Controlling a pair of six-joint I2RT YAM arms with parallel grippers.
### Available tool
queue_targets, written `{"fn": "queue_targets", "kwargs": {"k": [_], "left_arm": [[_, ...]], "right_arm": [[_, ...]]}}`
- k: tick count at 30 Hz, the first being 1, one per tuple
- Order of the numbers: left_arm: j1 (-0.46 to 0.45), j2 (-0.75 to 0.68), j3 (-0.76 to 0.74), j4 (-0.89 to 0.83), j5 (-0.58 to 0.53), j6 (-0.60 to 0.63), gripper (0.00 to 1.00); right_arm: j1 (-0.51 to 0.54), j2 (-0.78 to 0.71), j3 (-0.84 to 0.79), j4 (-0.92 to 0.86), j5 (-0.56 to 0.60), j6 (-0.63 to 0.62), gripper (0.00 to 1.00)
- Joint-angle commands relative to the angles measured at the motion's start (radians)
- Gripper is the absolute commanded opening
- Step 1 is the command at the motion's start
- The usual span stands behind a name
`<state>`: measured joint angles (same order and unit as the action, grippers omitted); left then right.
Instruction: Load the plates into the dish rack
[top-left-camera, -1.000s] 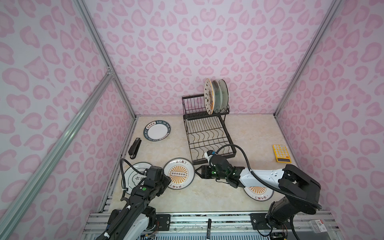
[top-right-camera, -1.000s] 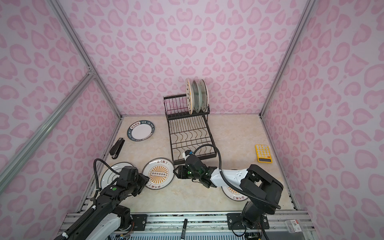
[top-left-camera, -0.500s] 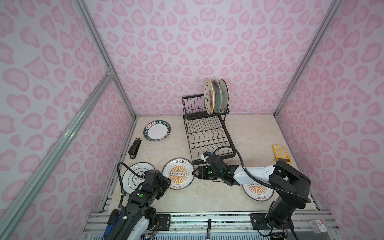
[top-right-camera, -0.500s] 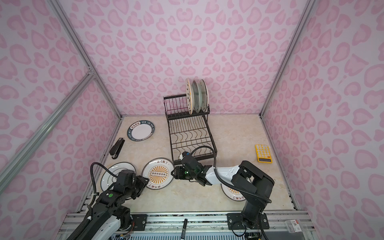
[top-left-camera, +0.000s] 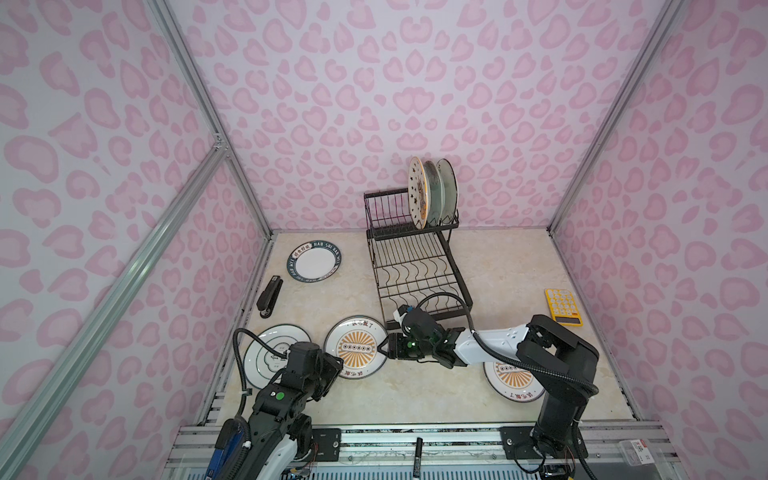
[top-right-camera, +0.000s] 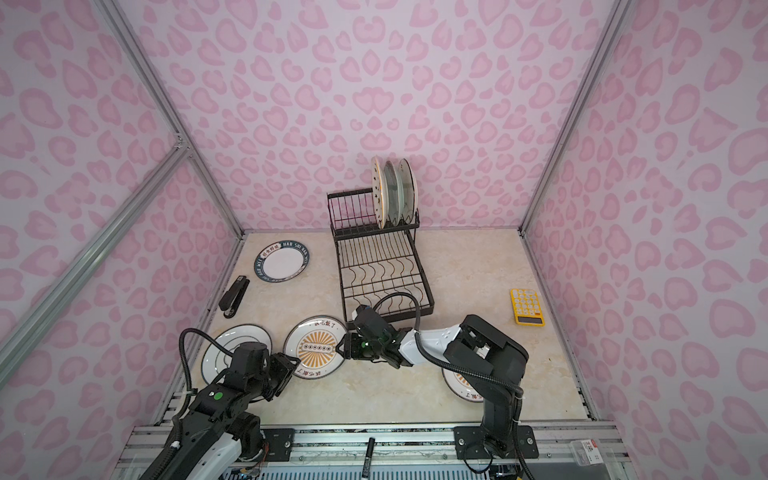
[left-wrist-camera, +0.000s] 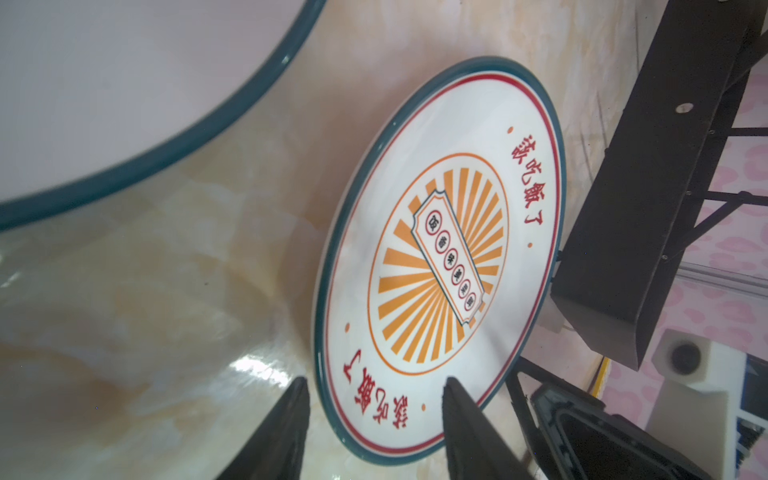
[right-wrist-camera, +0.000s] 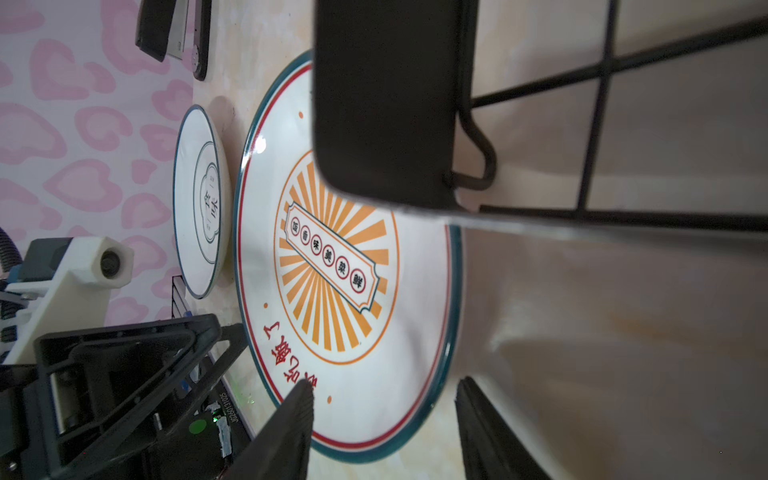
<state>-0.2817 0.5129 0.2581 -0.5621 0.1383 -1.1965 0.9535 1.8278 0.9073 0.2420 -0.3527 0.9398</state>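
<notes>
An orange-sunburst plate lies flat in front of the black wire dish rack. My left gripper is open at its front-left rim, one finger over the plate's face, the other beside the rim. My right gripper is open and straddles the opposite rim the same way. Neither is closed on the plate. Three plates stand upright in the rack's upper tier. A second sunburst plate lies partly under my right arm.
A white plate lies left of the sunburst one. A plate with a dark lettered rim lies near the back left, with a black stapler beside the left wall. At the right wall is a yellow calculator.
My right gripper came down and left to the sunburst plate's right rim. My left arm shifted a little at the plate's front-left rim. The plate stayed put.
</notes>
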Motion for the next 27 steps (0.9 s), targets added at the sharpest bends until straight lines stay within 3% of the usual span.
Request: {"fn": "queue_targets", "kwargs": {"k": [1,13,27], "left_arm": [[0.001,-0.002,-0.008,-0.019,0.009,-0.002,0.55],[0.0,0.012,-0.043,0.022,0.011,-0.014,0.6],[0.0,0.079,-0.059,0.151,-0.04,-0.035,0.6]], "right_arm": [[0.001,0.023,0.014,0.021,-0.021,0.005,0.55],[0.001,0.058,0.066,0.049,-0.037,-0.007,0.54],[0.001,0.083,0.093,0.065,-0.074,-0.021,0.52]]}}
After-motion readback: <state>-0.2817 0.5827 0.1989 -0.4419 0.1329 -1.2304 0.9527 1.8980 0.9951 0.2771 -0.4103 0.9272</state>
